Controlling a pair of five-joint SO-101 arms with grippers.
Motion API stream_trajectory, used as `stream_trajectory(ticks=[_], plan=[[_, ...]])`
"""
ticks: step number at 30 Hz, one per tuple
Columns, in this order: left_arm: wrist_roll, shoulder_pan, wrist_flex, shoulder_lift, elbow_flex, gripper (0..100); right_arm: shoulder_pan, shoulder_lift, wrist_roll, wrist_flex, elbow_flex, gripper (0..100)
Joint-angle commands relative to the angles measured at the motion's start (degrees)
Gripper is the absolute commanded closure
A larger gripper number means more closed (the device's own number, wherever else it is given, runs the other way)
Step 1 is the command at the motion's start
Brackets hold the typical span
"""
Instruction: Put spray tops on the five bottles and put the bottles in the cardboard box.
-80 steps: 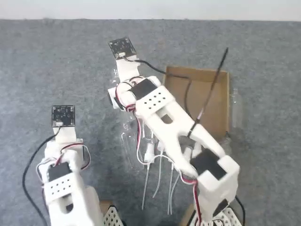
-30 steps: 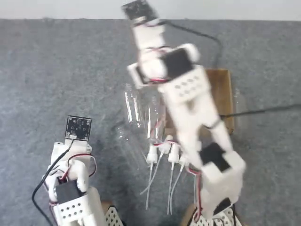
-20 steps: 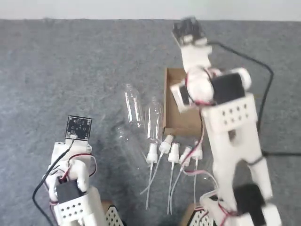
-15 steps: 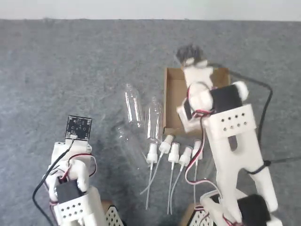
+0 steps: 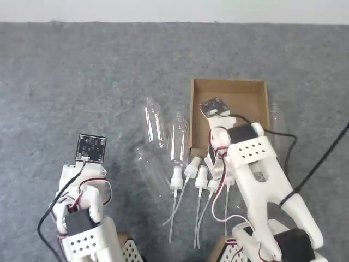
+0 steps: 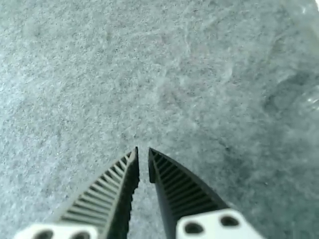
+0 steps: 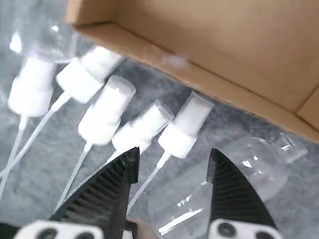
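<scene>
Right pincer [image 7: 173,154] spread open, empty, low over the spray tops [image 7: 106,112] rowed just beside the cardboard box [image 5: 229,83] toward the counter [image 5: 65,65] near edge, likely to straddle one; bottles [image 5: 154,125] lying uncapped mid-counter, left pincer [image 6: 142,155] closed, empty.

right arm [image 5: 260,174] is leaning forward, right gripper [image 7: 173,151] pointing down, jaws standing wide apart. left arm [image 5: 82,218] is sitting folded back, left gripper [image 6: 142,149] angling down, jaws almost touching.
</scene>
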Motion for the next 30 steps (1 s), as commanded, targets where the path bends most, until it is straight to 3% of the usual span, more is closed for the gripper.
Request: stream_trajectory(ticks=[1, 8, 23, 30], plan=[[-0.44, 0.26, -0.35, 0.79, -0.40, 97, 0.66, -2.51, -1.76, -3.47, 0.97, 81.7], [-0.44, 0.26, -0.35, 0.79, -0.40, 97, 4.70, -2.51, -1.85, -8.92, 5.19, 82.0], [-0.44, 0.26, -0.35, 0.79, -0.40, 97, 4.88, -2.51, -1.93, -17.45, 13.71, 82.2], [-0.44, 0.26, -0.35, 0.79, -0.40, 97, 4.88, -3.65, -1.41, -15.60, 11.16, 81.7]])
